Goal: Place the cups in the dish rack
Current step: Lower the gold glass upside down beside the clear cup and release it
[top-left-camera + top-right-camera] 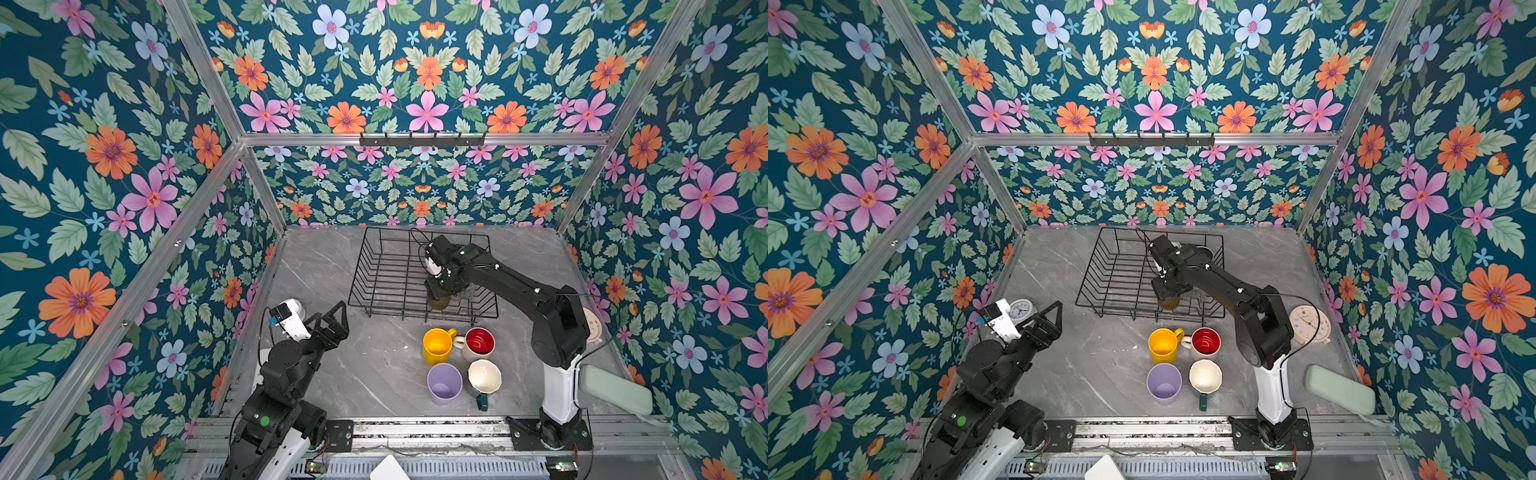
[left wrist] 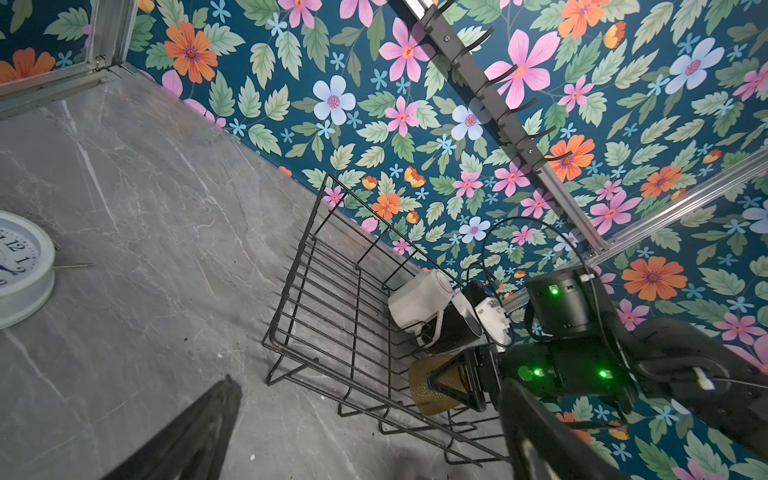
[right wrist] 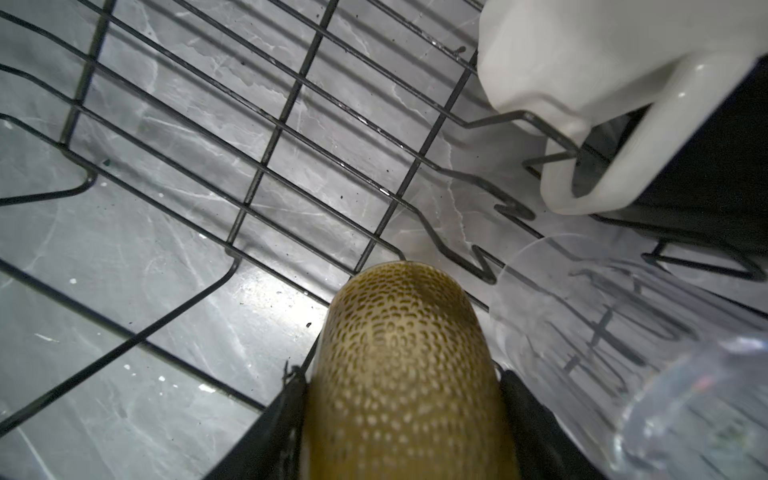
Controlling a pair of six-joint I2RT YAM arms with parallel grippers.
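The right hand [image 3: 401, 395] grips an olive-amber glass [image 3: 399, 332] low in the dish rack [image 3: 281, 124], the left hand [image 1: 332, 322] open; released on uneven wires, it could topple into the clear glass [image 3: 623, 332] just beside it.

Cups, eight: yellow mug [image 1: 436, 345], red-inside mug [image 1: 479, 343], lilac tumbler [image 1: 444, 383], cream-inside mug [image 1: 484, 377], white mug [image 2: 417, 301], black mug [image 2: 455, 328], olive-amber glass [image 3: 399, 374], clear glass [image 3: 623, 324].
Dish rack [image 1: 374, 266], one.
Round clocks, two: white clock [image 1: 1020, 310], beige clock [image 1: 1308, 324].
Hook rail [image 1: 422, 140], one.
Pale green pouch [image 1: 615, 388], one.
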